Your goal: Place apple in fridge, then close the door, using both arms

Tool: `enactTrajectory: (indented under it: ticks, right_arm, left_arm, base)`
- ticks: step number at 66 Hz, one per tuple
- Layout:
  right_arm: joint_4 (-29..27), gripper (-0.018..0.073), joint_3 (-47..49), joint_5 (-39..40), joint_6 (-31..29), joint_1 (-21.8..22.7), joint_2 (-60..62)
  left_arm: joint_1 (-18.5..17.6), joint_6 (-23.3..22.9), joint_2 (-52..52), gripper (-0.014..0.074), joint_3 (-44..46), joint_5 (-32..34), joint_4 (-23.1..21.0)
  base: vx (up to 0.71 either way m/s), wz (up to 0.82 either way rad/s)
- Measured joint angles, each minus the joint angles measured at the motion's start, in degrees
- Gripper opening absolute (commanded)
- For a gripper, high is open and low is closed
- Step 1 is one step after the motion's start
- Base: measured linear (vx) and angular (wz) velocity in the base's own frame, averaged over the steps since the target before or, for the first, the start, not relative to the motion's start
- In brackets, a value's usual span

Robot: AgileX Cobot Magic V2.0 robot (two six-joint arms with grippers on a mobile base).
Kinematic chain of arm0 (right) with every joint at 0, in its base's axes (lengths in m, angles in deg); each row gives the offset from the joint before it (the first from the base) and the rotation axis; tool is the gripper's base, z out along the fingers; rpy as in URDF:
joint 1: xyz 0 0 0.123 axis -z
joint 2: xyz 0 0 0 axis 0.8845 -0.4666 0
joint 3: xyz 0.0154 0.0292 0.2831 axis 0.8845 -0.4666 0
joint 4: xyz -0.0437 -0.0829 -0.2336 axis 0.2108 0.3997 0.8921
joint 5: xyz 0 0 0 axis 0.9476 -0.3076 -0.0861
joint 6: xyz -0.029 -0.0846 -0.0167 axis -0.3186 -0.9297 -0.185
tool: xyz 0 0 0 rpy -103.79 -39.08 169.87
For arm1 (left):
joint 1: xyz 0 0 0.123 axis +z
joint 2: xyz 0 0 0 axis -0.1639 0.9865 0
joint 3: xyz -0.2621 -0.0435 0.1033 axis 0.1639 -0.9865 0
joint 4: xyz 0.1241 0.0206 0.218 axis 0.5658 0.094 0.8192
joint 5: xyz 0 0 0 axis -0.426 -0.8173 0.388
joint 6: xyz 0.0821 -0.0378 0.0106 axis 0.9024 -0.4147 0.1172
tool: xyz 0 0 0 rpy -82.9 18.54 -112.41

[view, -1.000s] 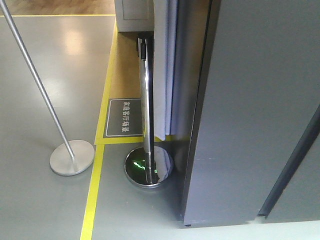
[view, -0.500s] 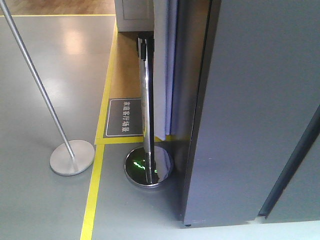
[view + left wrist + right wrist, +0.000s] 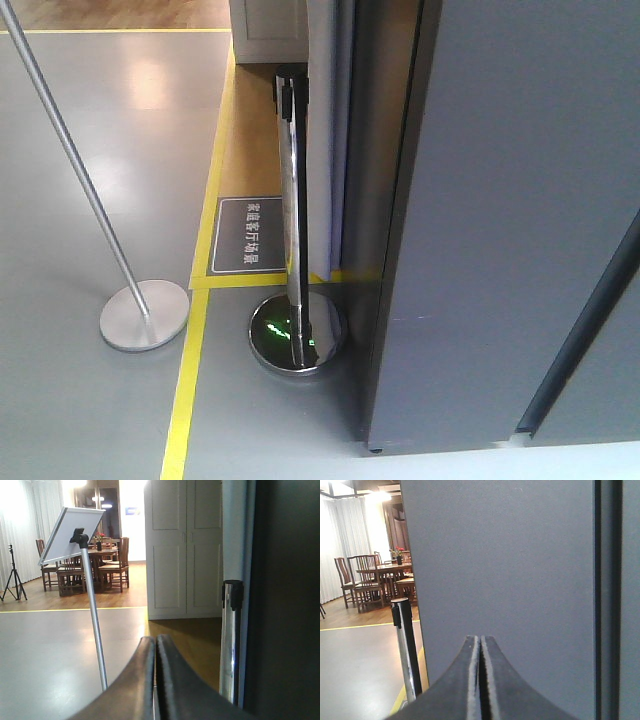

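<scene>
Right end effector (image 3: pixel 480 680), fingers pressed together and empty, faces the tall grey door (image 3: pixel 505 575) head-on; left end effector (image 3: pixel 155 680), likewise closed, points past its edge.

Front camera is looking steeply down at the floor, close beside the dark grey fridge (image 3: pixel 510 220) and a chrome stanchion post (image 3: pixel 293 220). Left wrist camera is facing level over its closed fingers into the room; right wrist camera is sitting very near the fridge (image 3: pixel 505 580) (all three are sharing that post).
</scene>
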Motion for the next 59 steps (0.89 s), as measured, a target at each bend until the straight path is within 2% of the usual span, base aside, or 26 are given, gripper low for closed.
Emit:
enactTrajectory:
  ticks: [59]
  right_arm:
    - [0.0,-0.0003,0.0,0.08,0.0,0.0,0.0]
  left_arm:
    - [0.0,0.0,0.0,-0.0007,0.0,0.0,0.0]
  base:
    - [0.0,0.0]
